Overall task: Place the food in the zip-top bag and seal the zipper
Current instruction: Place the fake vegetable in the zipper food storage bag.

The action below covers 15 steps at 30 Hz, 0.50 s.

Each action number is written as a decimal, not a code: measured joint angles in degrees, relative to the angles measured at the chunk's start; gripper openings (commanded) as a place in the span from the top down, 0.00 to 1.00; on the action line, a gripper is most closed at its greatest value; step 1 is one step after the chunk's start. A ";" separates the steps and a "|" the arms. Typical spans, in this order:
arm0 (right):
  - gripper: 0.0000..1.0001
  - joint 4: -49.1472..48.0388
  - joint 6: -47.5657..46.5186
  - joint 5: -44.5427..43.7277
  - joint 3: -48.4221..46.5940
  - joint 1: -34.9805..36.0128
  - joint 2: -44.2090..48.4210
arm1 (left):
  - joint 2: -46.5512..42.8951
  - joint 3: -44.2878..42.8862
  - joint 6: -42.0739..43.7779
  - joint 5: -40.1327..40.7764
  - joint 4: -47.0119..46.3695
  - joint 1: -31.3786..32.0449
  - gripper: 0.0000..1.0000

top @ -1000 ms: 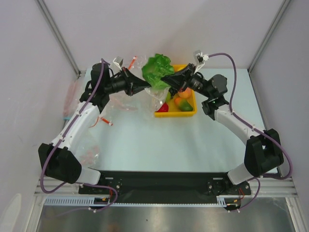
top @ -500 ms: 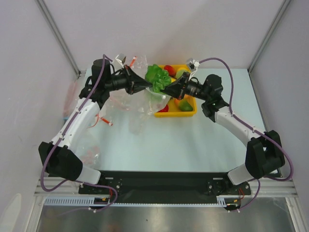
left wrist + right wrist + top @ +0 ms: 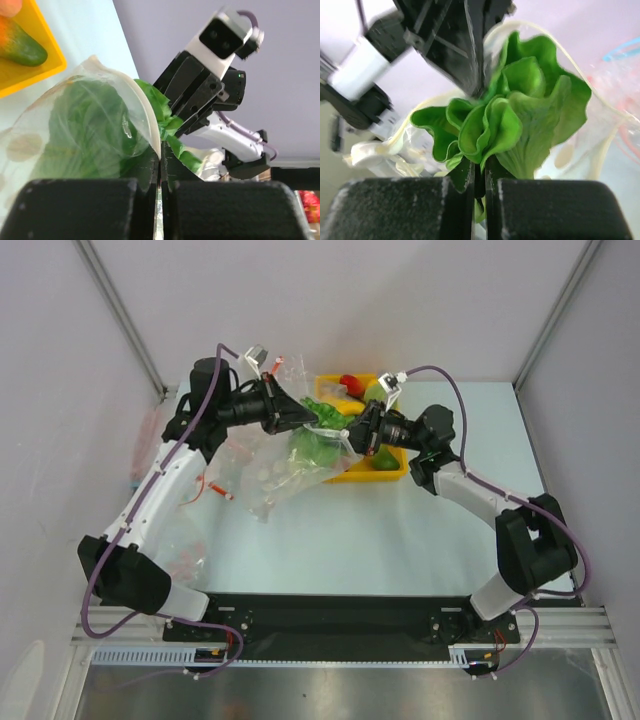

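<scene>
Green cabbage (image 3: 520,115) in right tool (image 3: 479,185), left tool (image 3: 160,170) clamping bag (image 3: 30,145), wrists facing

A pale, blue-tinted table (image 3: 400,540) fills the middle of the overhead view. A yellow tray (image 3: 378,477) sits at its upper centre. Just left of the tray, the lower end of a dotted clear bag (image 3: 268,488) rests on the surface. A red-strip bag (image 3: 216,491) lies at centre left, near the table's edge. A crumpled plain bag (image 3: 186,558) lies at lower left.
</scene>
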<state>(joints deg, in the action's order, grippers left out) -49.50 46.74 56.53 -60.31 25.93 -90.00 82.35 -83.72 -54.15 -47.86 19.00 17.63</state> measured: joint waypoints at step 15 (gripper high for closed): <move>1.00 -17.09 20.15 2.01 -1.95 -0.68 -7.34 | -5.35 3.30 13.14 4.24 -0.20 2.38 1.00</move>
<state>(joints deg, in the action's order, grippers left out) -66.59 66.89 58.54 -62.26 25.26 -97.34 76.99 -80.42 -41.01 -43.62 18.81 20.01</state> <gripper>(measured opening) 0.052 0.010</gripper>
